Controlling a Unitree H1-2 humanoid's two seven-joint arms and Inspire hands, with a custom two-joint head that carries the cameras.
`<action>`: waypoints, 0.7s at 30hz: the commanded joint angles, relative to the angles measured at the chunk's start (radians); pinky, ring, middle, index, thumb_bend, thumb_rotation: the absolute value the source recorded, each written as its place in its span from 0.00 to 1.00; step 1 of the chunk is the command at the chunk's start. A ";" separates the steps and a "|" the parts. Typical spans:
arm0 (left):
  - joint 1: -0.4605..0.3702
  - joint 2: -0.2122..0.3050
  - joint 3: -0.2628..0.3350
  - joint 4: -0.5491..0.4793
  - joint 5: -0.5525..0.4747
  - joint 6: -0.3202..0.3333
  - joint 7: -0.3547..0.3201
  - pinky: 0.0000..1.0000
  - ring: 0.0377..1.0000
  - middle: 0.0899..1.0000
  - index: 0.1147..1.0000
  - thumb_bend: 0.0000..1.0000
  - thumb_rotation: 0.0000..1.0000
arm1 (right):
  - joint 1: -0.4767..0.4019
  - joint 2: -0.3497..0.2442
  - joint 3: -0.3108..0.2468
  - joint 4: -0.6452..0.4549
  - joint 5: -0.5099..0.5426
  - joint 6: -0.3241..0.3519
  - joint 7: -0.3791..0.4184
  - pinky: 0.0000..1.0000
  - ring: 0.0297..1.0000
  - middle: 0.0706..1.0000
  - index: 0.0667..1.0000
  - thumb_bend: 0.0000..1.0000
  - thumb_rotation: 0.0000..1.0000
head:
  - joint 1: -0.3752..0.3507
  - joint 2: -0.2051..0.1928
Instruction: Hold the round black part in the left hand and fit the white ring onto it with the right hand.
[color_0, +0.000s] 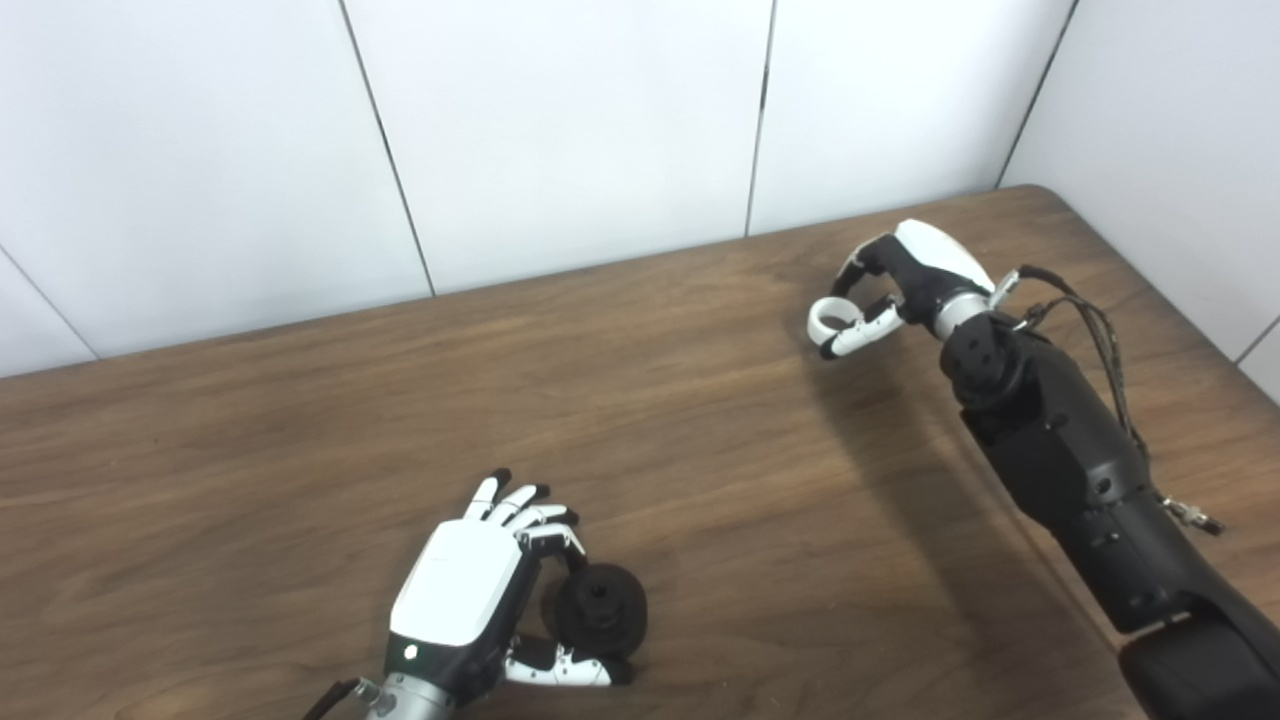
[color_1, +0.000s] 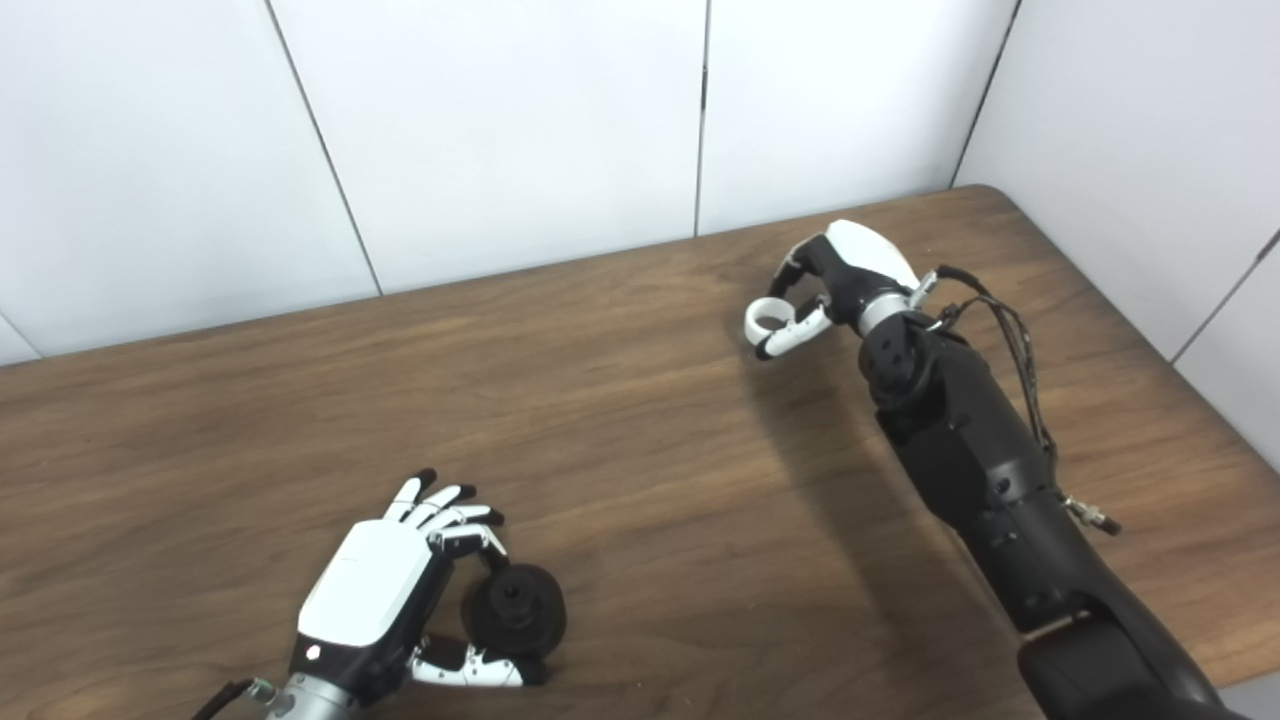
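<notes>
Visibility is kinda mixed here: the left hand (color_0: 470, 585) sits at the bottom edge with its wrist and arm cut off, and its palm side faces away, so I can't see exactly where the fingers meet the black part (color_0: 600, 608). Still, thumb below and fingers above are curled around it, so it's gripping that part, low over the near side of the table (color_0: 300, 450); can't tell if the part touches the wood. There's a small hole in the part's center, not much other detail. The right hand (color_1: 830, 275) is far off toward the back right corner, pinching the white ring (color_1: 768, 318) between thumb and fingers, held above the table. The ring stands out against the dark wood, so its outline is easy to make out. Count: one black part, one ring, two hands, well apart.
</notes>
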 joint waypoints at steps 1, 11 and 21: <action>-0.005 0.004 -0.001 -0.008 0.019 0.005 -0.016 1.00 0.89 0.76 0.42 0.52 0.05 | -0.021 -0.034 0.004 -0.064 0.003 -0.018 0.007 0.99 0.93 0.79 0.45 0.52 0.13 | 0.008 0.002; 0.000 -0.009 -0.006 -0.012 0.033 0.012 -0.017 1.00 0.89 0.76 0.42 0.52 0.05 | 0.021 0.040 0.010 -0.347 -0.107 0.003 0.215 0.93 0.97 0.83 0.45 0.52 0.13 | 0.031 0.011; 0.002 -0.024 -0.020 -0.014 0.051 0.025 -0.017 1.00 0.89 0.76 0.42 0.52 0.06 | 0.039 0.139 0.010 -0.590 -0.222 0.003 0.475 0.99 0.97 0.82 0.45 0.52 0.14 | 0.083 0.030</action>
